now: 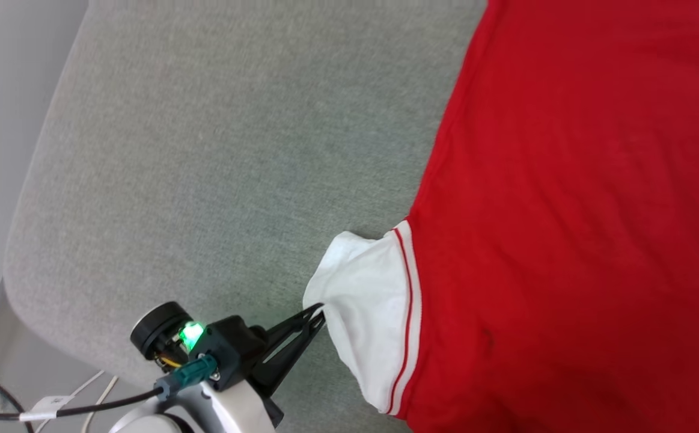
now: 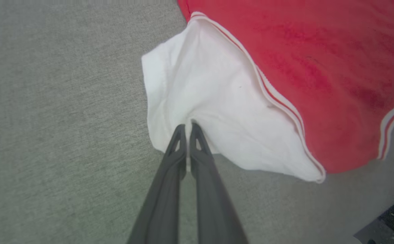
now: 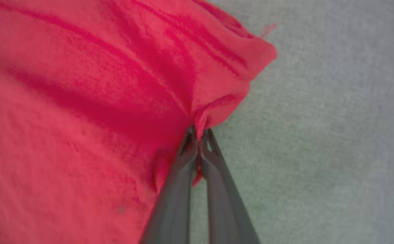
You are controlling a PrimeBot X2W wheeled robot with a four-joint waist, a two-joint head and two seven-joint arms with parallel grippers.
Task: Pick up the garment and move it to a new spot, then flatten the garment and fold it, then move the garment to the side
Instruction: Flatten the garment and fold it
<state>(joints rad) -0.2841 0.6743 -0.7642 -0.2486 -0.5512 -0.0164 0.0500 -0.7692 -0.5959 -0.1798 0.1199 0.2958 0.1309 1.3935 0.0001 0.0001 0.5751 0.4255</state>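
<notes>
Your left gripper (image 1: 319, 314) has its fingers pressed together on the hem of the white sleeve (image 1: 367, 294), pinching a small fold of it. In the left wrist view the cloth puckers toward the fingertips (image 2: 194, 130), which reads to me as tension from an outward pull. Your right gripper (image 3: 200, 134) pinches a bunched edge of the red body in the same way, with creases fanning out from the grip.

The garment (image 1: 565, 210) lies spread on the grey upholstered surface (image 1: 205, 150). It fills the right half of the head view, and the sleeve sticks out toward the bare fabric on the left. Holding the cloth at two points like this suits flattening, I judge: you draw it taut before any fold. The garment sits in no bin or basket, just straight on the surface. Watch the thin sleeve pinch, which may slip if you tug hard.
</notes>
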